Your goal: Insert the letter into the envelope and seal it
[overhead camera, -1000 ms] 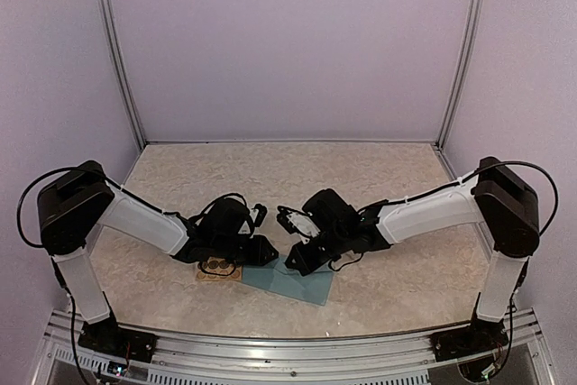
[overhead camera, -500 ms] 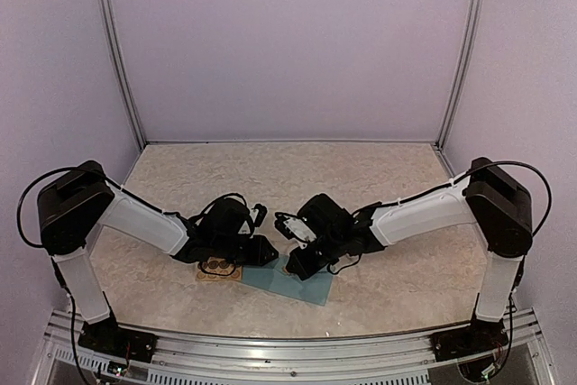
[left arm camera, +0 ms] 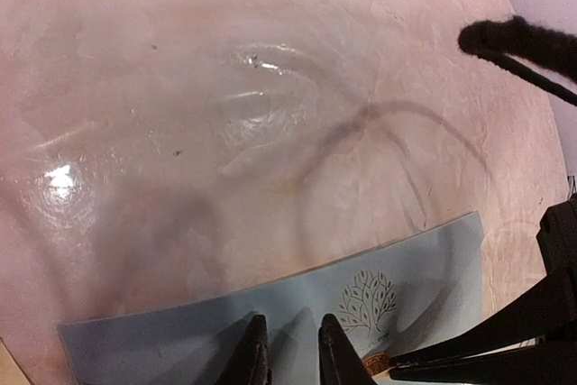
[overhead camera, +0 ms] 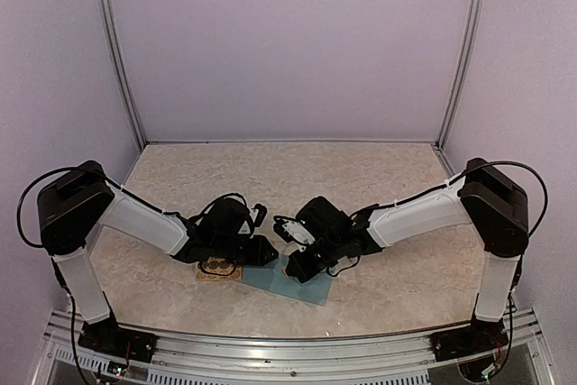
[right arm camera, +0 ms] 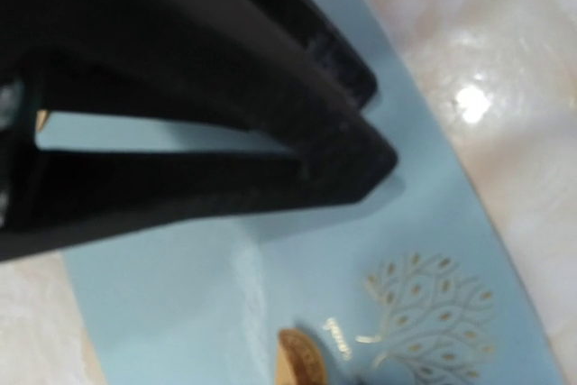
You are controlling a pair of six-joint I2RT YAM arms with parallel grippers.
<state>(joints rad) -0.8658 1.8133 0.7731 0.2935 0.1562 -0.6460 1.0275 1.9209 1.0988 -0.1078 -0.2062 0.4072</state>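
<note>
The teal envelope (overhead camera: 304,282) lies flat near the table's front, flap side down or closed, with a gold tree emblem (left arm camera: 367,299) showing. My left gripper (overhead camera: 267,252) rests its tips on the envelope's left part, fingers (left arm camera: 255,360) a narrow gap apart with nothing between them. My right gripper (overhead camera: 293,268) comes in from the right; its fingers (left arm camera: 478,349) meet at a round gold sticker (left arm camera: 377,365) held against the envelope just below the emblem. The sticker (right arm camera: 306,362) also shows in the right wrist view. No letter is in view.
A tan sheet of round stickers (overhead camera: 219,269) lies just left of the envelope, partly under my left arm. The marbled table (overhead camera: 297,178) runs back to lilac walls. The left gripper's black fingers (right arm camera: 225,132) fill the top of the right wrist view.
My right gripper has crept a little to the left and lower over the envelope. The left arm and the envelope have not moved.
</note>
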